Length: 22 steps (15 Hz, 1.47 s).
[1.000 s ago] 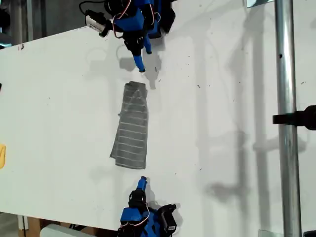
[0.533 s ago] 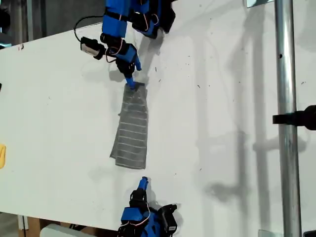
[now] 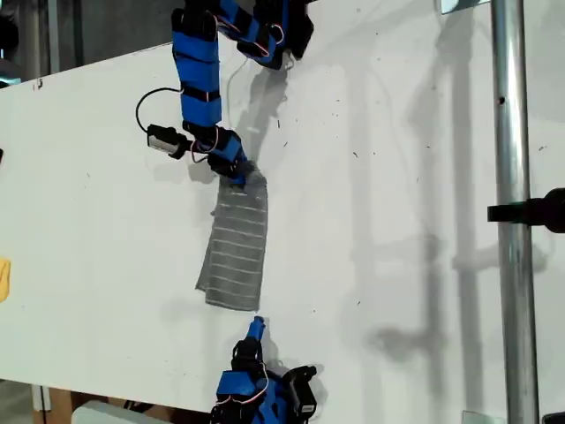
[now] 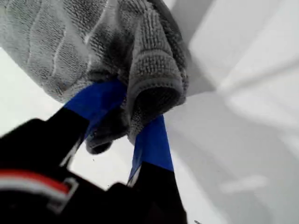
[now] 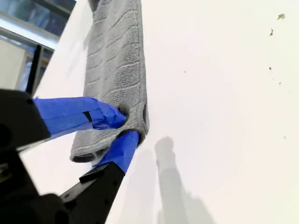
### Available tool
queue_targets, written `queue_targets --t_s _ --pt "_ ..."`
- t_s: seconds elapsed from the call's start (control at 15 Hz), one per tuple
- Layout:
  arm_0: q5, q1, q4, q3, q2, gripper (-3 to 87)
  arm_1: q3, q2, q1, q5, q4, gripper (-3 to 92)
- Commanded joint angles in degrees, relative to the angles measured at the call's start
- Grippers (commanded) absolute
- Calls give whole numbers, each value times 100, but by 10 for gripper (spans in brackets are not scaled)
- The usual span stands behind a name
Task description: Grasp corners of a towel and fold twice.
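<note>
Right now the towel [image 3: 234, 247] lies as a long narrow strip on the white table [image 3: 397, 177], and my first gripper [image 3: 238, 172] is at one short end of it, jaws clamped on a thick bunch of cloth, which the first wrist view [image 4: 135, 109] shows puffing out above the blue fingertips. The main risk, as I judge it, is that I have a wad and not a clean corner. If I carry this end over the towel, the layers could slide apart, the fold could land skewed, or the cloth could slip out of the pinch altogether. Dragging could also pull the whole strip along the table instead of folding it, since nothing pins the opposite end for certain. My second gripper [image 3: 256, 325] sits just off that opposite short end. Its wrist view [image 5: 125, 127] shows the blue fingertips overlapping the towel's edge with only a narrow gap between them, while the exterior view suggests it stops short of the cloth, so I cannot tell whether it holds anything. I cannot make out the corners inside the bunch, how many layers the strip has, or the underside of the towel. Both arm bases are cut off by the exterior frame.
</note>
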Motion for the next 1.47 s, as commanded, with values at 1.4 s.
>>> queue_targets --t_s 1.4 --pt "-1828 -70 308 185 35 80 4034 9149 -211 220 2962 -3"
